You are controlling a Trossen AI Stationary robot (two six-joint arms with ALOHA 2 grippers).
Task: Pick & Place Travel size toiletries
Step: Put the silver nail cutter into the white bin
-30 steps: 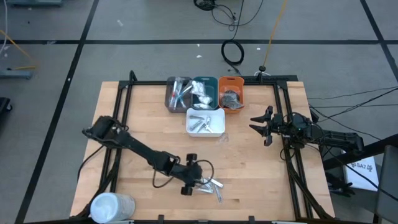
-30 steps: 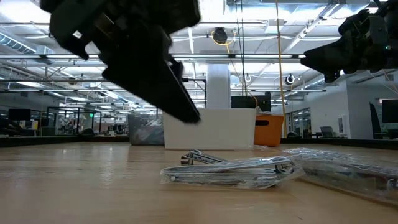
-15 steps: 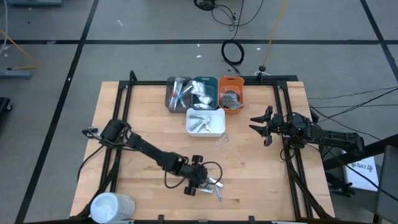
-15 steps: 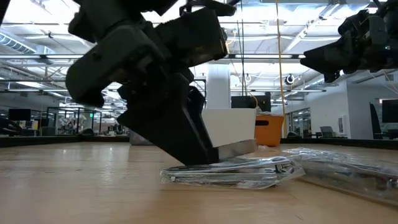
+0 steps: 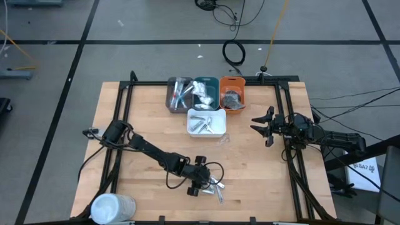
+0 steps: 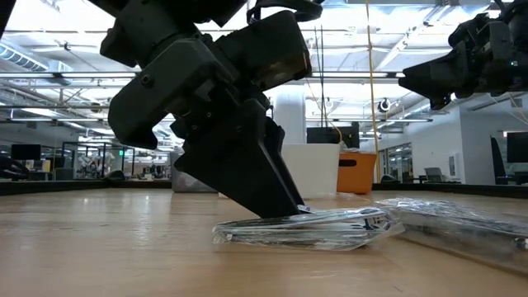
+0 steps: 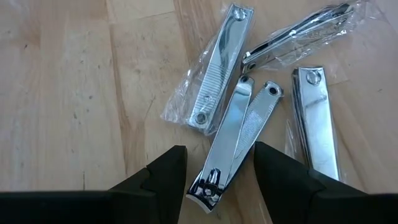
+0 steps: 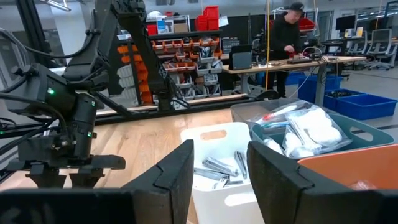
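Observation:
Several silver nail clippers (image 5: 215,186), some in clear wrap, lie flat on the wood near the table's near edge. My left gripper (image 5: 201,181) is down at them, open. In the left wrist view its fingers (image 7: 217,168) stand on either side of the head end of an unwrapped clipper (image 7: 235,134). A wrapped clipper (image 7: 217,68) lies just beyond, and two more (image 7: 316,121) lie beside it. In the low view one fingertip (image 6: 289,206) reaches the top of a wrapped clipper (image 6: 322,229). My right gripper (image 5: 257,127) hangs open above the table's right side, away from them. My left gripper comes down slanting from above, its fingers astride the head end (image 7: 208,183) of the unwrapped clipper, which lies flat on the table. I cannot tell whether its fingertips touch the clipper or the wrap beside it.
Four trays stand toward the far edge: grey (image 5: 170,100), teal (image 5: 215,81), orange (image 5: 232,80) and white (image 5: 220,128), the white one holding more clippers. A big white cylinder (image 5: 112,207) lies at the near left corner. A person (image 8: 287,31) stands in the room behind.
My left gripper has moved almost straight down, from above the clippers onto the pile, its fingertips now at the level of the wrapped clipper. The clippers have stayed where they lay.

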